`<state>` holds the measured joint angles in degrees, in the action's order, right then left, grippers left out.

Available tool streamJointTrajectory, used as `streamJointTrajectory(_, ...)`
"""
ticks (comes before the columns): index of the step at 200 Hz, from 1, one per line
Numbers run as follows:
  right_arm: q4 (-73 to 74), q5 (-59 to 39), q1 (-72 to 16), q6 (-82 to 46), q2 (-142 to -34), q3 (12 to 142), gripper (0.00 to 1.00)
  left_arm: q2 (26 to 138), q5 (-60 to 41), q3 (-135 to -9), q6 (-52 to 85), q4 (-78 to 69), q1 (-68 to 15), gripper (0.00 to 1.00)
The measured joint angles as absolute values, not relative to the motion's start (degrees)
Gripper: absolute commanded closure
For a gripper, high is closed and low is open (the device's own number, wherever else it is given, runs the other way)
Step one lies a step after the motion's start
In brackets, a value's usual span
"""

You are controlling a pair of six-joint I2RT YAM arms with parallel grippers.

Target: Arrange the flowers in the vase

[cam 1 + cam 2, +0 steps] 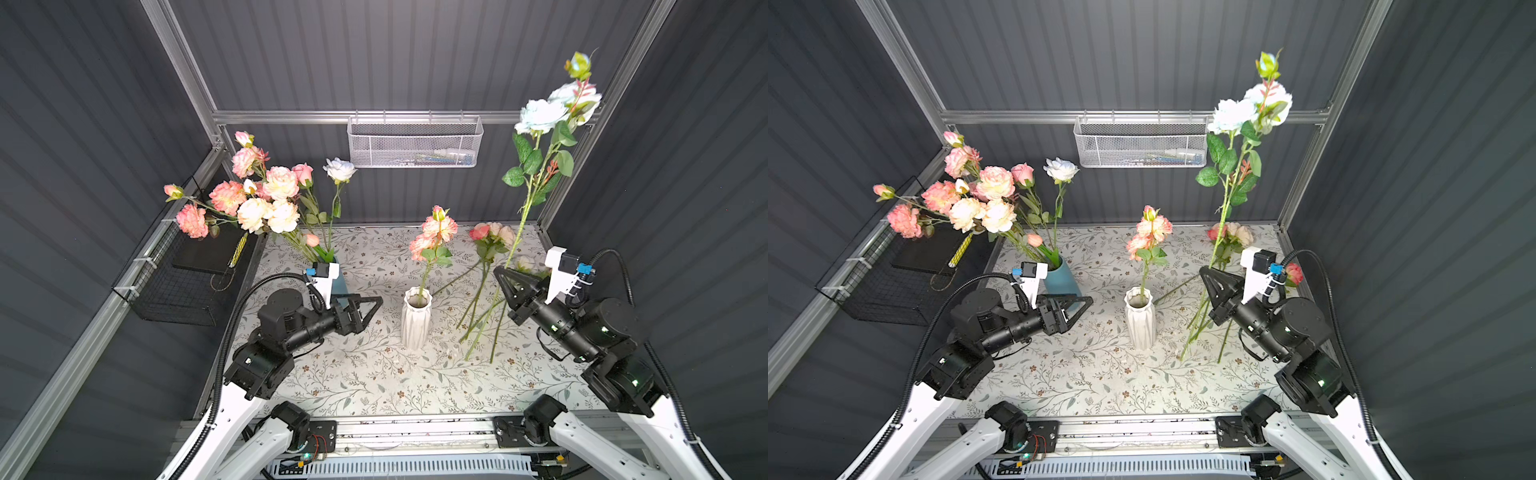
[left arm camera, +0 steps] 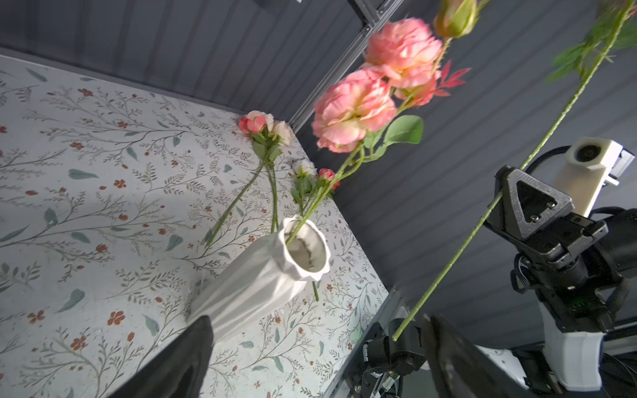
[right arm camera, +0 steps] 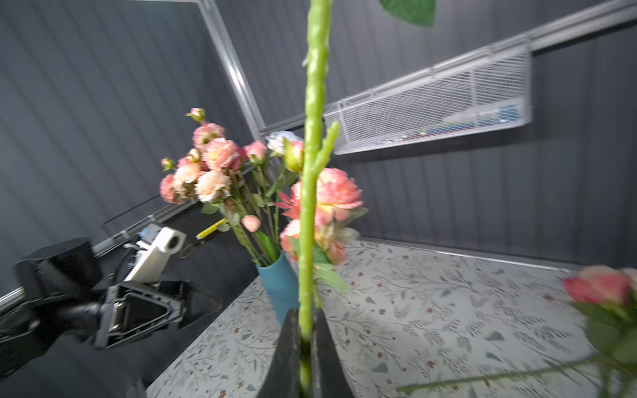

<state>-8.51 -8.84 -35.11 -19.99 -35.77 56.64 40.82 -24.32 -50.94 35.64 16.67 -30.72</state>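
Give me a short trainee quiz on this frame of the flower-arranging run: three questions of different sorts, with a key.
1. True or false: the right end effector is shut on the stem of the pale-blue flower, held up above the table.
2. How many stems stand in the white vase? A) one B) none C) five
3. Fill the gap: the left end effector is ___ and holds nothing.

Key
1. True.
2. A: only the pink-peach flower stands in it.
3. open
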Motion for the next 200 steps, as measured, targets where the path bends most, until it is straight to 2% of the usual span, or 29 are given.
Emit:
streamJointTrajectory(18, -8.34, -11.55, -40.47, -18.85, -38.37, 59.48, 1.00, 41.95, -26.98, -53.82, 35.09, 15.55, -30.72, 0.15)
streamJointTrajectory(60, -10.11, -11.99, -55.88, -14.72, -47.77, 66.41, 1.00, 44.86, -32.80, -60.99, 35.11, 10.46, -30.72, 0.15)
streamJointTrajectory(102, -10.31, -11.79, -62.92, -12.64, -57.82, 70.19, 1.00, 47.40, -37.69, -64.10, 37.10, 1.85, -30.72, 0.19)
streamJointTrajectory(182, -9.54, -11.18, -63.66, -13.28, -65.78, 75.40, 1.00, 48.97, -42.22, -64.12, 41.19, -5.87, -30.72, 0.54)
streamJointTrajectory(200, -9.28, -11.35, -63.66, -13.45, -67.16, 76.23, 1.00, 49.32, -42.59, -64.14, 42.02, -6.81, -30.72, 0.68)
